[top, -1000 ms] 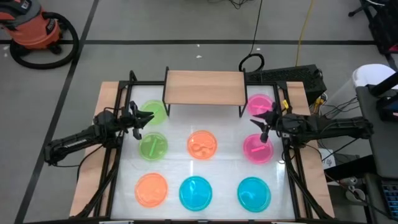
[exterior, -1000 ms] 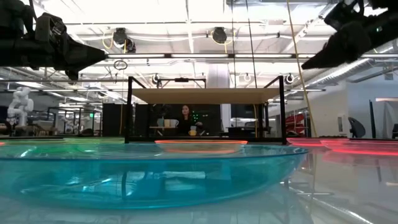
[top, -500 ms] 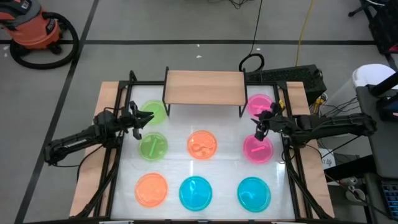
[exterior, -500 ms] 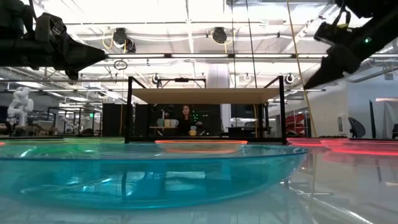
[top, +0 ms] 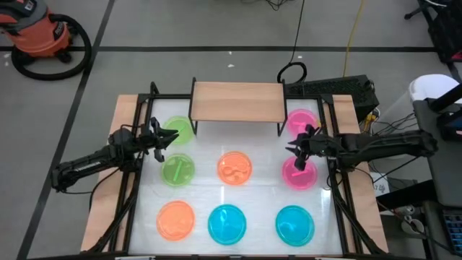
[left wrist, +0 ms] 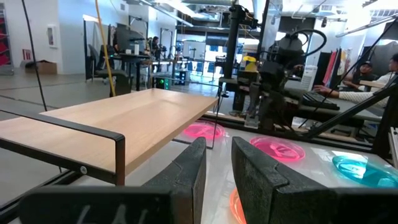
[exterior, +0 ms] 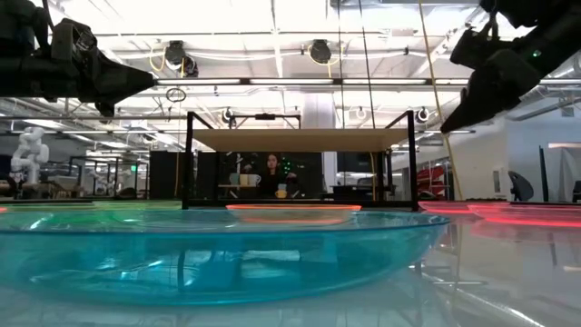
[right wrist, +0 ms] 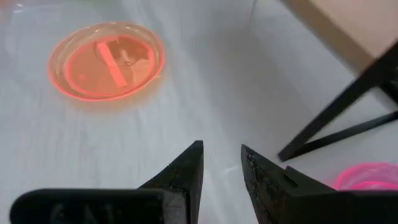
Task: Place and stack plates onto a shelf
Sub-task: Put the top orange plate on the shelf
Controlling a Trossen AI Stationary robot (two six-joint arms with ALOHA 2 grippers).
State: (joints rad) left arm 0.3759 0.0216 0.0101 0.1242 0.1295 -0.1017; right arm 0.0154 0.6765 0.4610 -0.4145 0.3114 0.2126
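- Overhead, high view: eight plates lie on the white table [top: 144,224]; none is on the shelf [top: 237,101], which stands at the far edge with a green plate [top: 180,130] and a pink plate [top: 302,120] beside its legs. The left gripper [top: 172,136] hangs near the far green plate, above a second green plate [top: 177,170]. The right gripper [top: 292,149] hangs over the far-left rim of the nearer pink plate [top: 299,173]. An orange plate [top: 234,167] sits mid-table; another orange plate [top: 175,219] and two blue plates [top: 227,223] fill the near row.
- Low view: both arms are raised clear of the table; the shelf top [exterior: 300,138] is bare.
- Left wrist view: the fingers [left wrist: 186,174] stand slightly parted with nothing between them, facing the shelf board [left wrist: 118,124].
- Right wrist view: the fingers [right wrist: 186,171] show a narrow empty gap above bare table, the orange plate [right wrist: 107,60] ahead and a shelf leg [right wrist: 336,115] close by.
- Risk, as a judgement: the narrow gap may slide off a thin, slippery rim and push the plate instead of pinching it; a descent near the shelf leg could strike it and shift the shelf.
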